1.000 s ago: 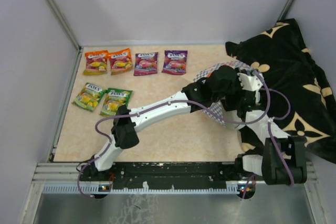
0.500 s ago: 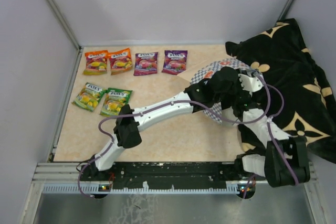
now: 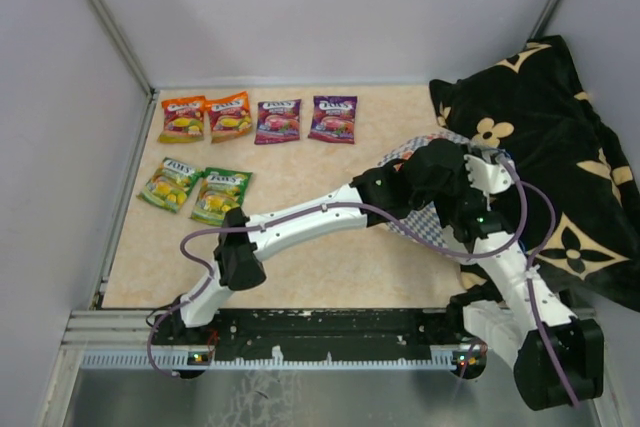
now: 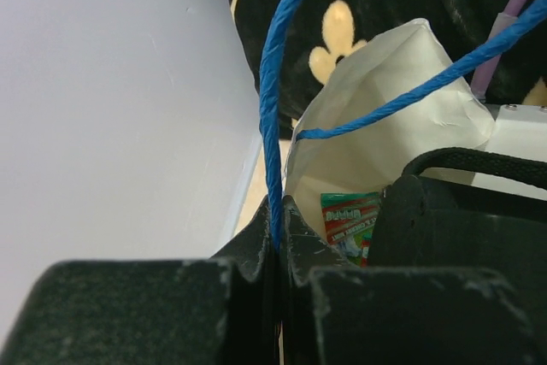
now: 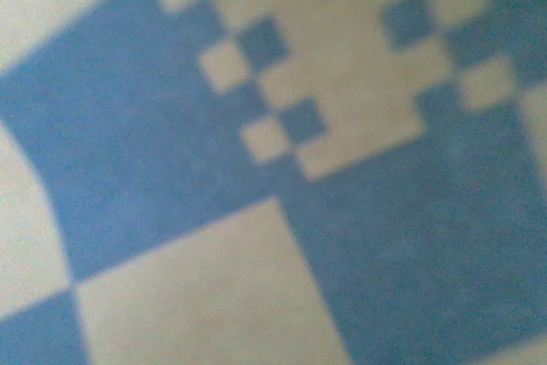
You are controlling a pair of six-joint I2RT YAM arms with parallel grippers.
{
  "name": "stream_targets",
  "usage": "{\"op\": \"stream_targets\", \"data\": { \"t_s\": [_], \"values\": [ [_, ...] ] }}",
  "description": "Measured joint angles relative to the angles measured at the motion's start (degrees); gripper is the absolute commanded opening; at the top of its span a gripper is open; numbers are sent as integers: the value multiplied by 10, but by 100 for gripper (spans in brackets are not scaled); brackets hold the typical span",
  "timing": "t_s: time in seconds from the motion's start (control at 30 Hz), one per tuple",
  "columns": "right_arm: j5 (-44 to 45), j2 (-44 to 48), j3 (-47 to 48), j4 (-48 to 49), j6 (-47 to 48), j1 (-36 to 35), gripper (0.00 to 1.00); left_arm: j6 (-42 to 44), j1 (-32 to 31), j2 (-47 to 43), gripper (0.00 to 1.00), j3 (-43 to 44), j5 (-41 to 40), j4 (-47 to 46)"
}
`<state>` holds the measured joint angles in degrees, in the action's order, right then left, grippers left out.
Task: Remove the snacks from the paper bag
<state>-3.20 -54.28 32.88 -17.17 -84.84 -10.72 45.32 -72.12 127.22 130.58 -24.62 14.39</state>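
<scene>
**Left jaws pinch the bag's cord; at least one packet waits inside**

The table (image 3: 300, 267) spreads out under both arms, and the black cloth (image 3: 570, 147) with gold flowers is heaped just past and to the right of the left gripper (image 4: 278, 258). The paper bag (image 4: 385, 117) sits straight ahead of that gripper, mouth turned towards it, touching the cloth. The left jaws are pressed fully together on the blue cord handle (image 4: 272, 108), which runs up from between them.

The right arm (image 3: 515, 282) reaches in beside the bag. The right gripper is hidden from above, and its own camera shows only blurred blue-white checks pressed close, so whether it stands wide or holds anything cannot be told.

Six of the snacks (image 3: 278, 120) lie in two rows well away to the left of both hands. One more packet (image 4: 349, 218) shows in the bag, low down just beyond the left fingertips.

The bag is probably light, thin and easily crumpled, so the cord is a sound hold. The glossy packet looks flat, soft and slippery, and is likely best pinched by an edge seam
</scene>
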Motion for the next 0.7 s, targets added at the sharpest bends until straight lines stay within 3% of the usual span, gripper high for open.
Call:
{"op": "stream_targets", "data": {
  "t_s": [0.27,0.5,0.7],
  "values": [
    [101,122,47,-224,71,-20,87,0,-22,-37,0,-33,15,-48],
    [137,182,191,-274,125,-64,86,0,42,5,0,-48,-29,-117],
    [154,184,228,-333,157,-64,83,-3,47,12,0,-51,-38,-132]
  ]
}}
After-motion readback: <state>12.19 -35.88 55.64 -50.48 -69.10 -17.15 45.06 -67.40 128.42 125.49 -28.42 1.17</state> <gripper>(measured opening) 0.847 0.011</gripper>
